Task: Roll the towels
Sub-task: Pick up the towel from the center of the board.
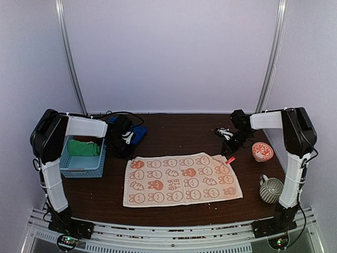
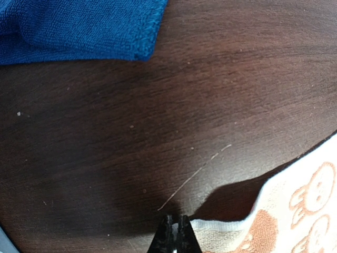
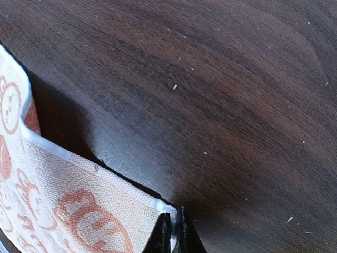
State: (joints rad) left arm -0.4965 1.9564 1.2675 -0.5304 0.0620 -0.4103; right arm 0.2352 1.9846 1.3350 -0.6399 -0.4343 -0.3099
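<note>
Wrist views: jaws pinch 2 towel corners.

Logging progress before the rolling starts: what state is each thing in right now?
Patterned towel: spread flat, far corners lifted.
Left hand: shut on its far-left corner.
Right hand: shut on its far-right corner.
Blue towel: crumpled, unrolled.
Green towel: rolled, in basket.
Bowl: upright.
Mug: upright.

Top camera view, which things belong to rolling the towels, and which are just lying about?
Job: orange-patterned towel, far corners pinched by left gripper and right gripper; blue towel; green towel.
Lying about: patterned bowl; striped mug; light blue basket holding the green towel.
</note>
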